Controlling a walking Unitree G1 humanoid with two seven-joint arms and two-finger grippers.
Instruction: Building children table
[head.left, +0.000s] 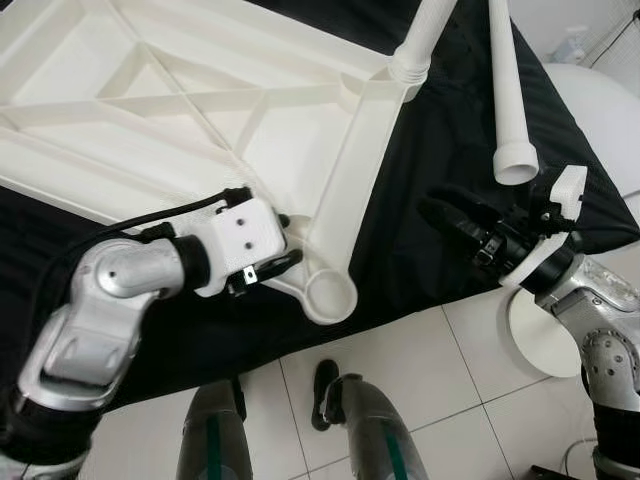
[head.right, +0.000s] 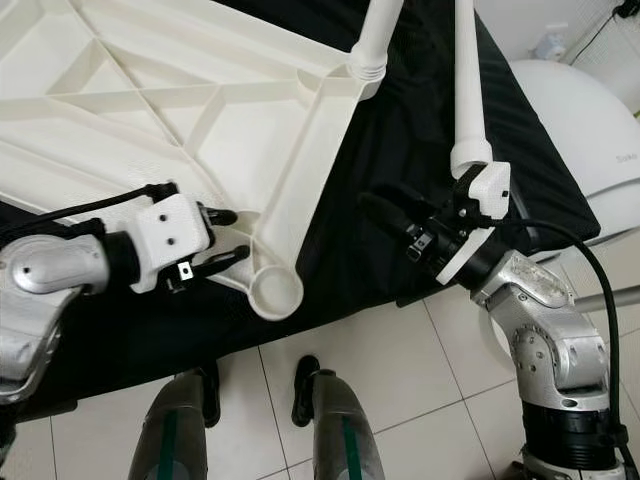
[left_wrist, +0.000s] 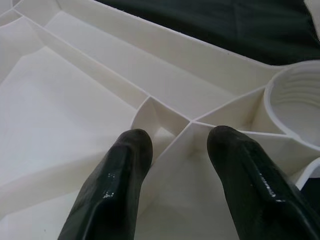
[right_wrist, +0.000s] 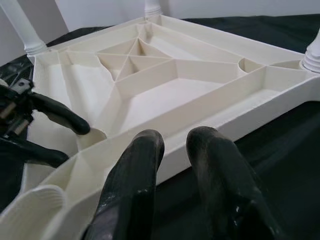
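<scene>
A white plastic table top (head.left: 200, 110) lies upside down on a black cloth (head.left: 420, 220), its ribs facing up. One leg (head.left: 425, 35) is screwed into the far right corner. The nearest corner socket (head.left: 330, 296) holds nothing. My left gripper (head.left: 285, 245) is open at that near corner, its fingers (left_wrist: 120, 185) on either side of a rib. A loose white leg (head.left: 508, 100) rests on the cloth, its open end toward me. My right gripper (head.left: 432, 210) hovers over the cloth just below that end, pointing at the table's edge. Its fingers (right_wrist: 140, 170) are slightly apart with nothing between them.
The cloth-covered surface ends just in front of my legs (head.left: 360, 430), with white floor tiles below. A white rounded object (head.right: 570, 110) stands to the right, and a white disc (head.left: 545, 340) lies on the floor under my right arm. Two more upright legs (right_wrist: 22, 25) stand at far corners.
</scene>
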